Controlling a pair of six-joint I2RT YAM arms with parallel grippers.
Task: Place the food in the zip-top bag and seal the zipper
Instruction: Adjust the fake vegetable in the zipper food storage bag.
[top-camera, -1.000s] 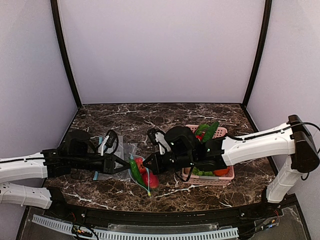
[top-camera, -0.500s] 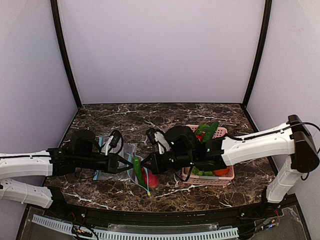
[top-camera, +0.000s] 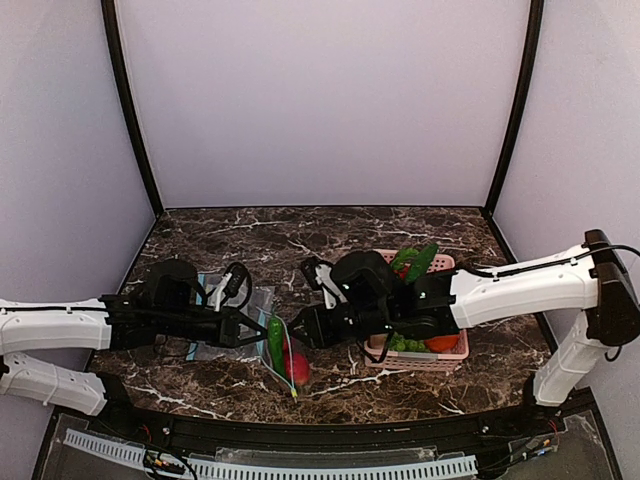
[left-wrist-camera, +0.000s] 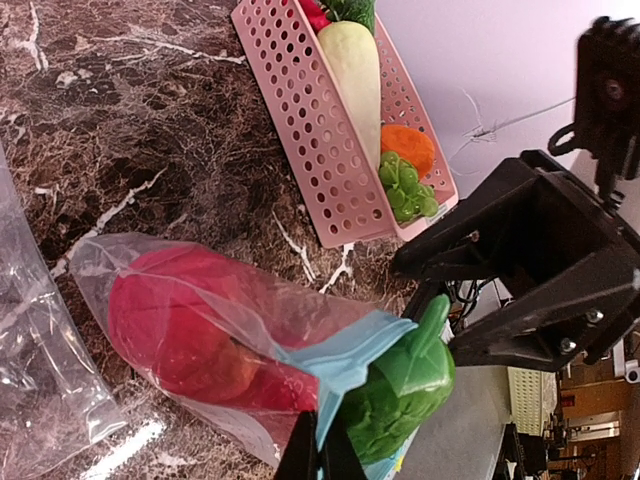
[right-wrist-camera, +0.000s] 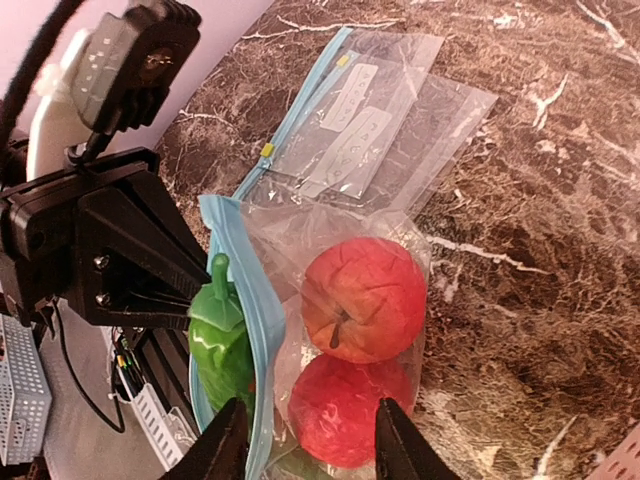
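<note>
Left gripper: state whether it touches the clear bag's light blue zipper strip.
Touching. Left wrist view: left gripper pinches the light blue zipper strip, jaws shut.

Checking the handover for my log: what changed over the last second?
The left end effector slid right and pinched shut on the light blue zipper strip of the clear plastic bag; the right end effector opened. The bag and its two round red fruits shifted a little; the pink perforated basket stayed put.

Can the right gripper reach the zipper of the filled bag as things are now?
Probably yes: the right gripper hangs open just over the bag, with nothing between it and the zipper. Yet the green pepper sticks out across the zipper and the left gripper pinches it, so only part is free.
</note>
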